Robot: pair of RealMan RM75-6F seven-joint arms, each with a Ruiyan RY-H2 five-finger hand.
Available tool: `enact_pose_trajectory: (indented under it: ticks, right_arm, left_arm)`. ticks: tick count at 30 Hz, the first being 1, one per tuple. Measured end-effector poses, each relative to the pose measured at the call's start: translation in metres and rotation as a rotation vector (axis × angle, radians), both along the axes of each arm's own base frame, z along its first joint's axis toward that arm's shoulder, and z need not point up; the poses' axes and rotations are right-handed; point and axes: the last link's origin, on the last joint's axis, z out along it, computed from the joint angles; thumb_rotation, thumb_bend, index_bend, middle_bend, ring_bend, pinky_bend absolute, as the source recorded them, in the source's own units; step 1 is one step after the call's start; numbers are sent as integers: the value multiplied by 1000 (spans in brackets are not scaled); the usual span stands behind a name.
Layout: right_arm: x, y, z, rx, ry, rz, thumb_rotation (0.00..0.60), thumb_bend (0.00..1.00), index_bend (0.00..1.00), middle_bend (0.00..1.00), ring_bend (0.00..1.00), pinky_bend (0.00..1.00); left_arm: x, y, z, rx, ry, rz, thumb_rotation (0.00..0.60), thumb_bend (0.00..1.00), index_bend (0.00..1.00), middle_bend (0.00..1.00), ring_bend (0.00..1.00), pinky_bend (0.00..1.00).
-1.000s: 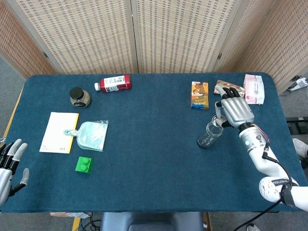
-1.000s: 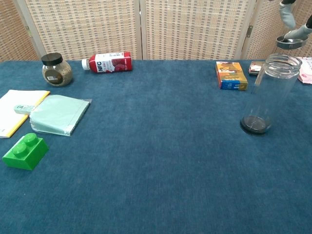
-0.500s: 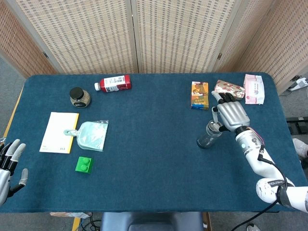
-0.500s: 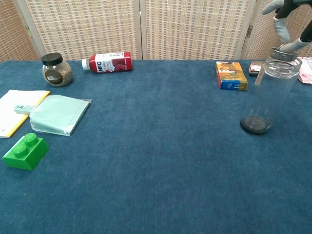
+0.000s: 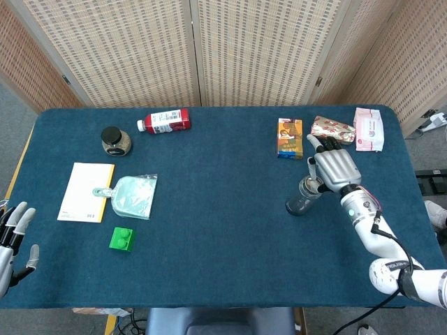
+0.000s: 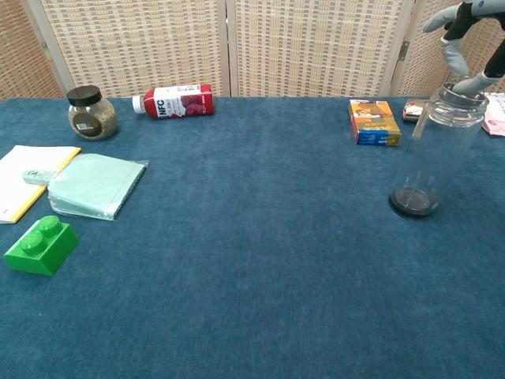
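Your left robot hand [image 5: 14, 234] hovers at the near left edge of the blue cloth-covered desk [image 5: 216, 237], fingers spread, holding nothing. Further in, on the right, the clear glass jar [image 6: 436, 150] stands upright. Your right robot hand [image 5: 334, 164] sits over its mouth, fingertips [image 6: 472, 81] pinching a small grey lid [image 6: 461, 92] onto the rim. Beyond stands an orange rectangular carton [image 5: 290, 138].
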Motion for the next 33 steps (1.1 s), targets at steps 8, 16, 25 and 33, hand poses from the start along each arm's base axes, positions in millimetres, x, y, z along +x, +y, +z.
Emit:
enact_pose_trajectory:
  ticks: [8, 16, 25, 33]
  right_arm:
    - [-3, -1, -1, 6, 9, -8, 600, 280, 667, 0, 0, 0]
    - [2, 1, -3, 34, 10, 3, 600, 219, 490, 0, 0, 0]
    - [13, 13, 3, 47, 9, 27, 600, 204, 403, 0, 0, 0]
    - [24, 33, 16, 55, -15, 65, 600, 202, 390, 0, 0, 0]
  left_arm:
    - [0, 1, 0, 4, 3, 4, 600, 507, 0, 5, 0, 0]
    - [1, 0, 1, 9, -5, 1, 600, 512, 0, 5, 0, 0]
    - [0, 1, 2, 9, -4, 3, 600, 517, 0, 6, 0, 0]
    - [0, 2, 2, 13, -2, 6, 600, 517, 0, 5, 0, 0]
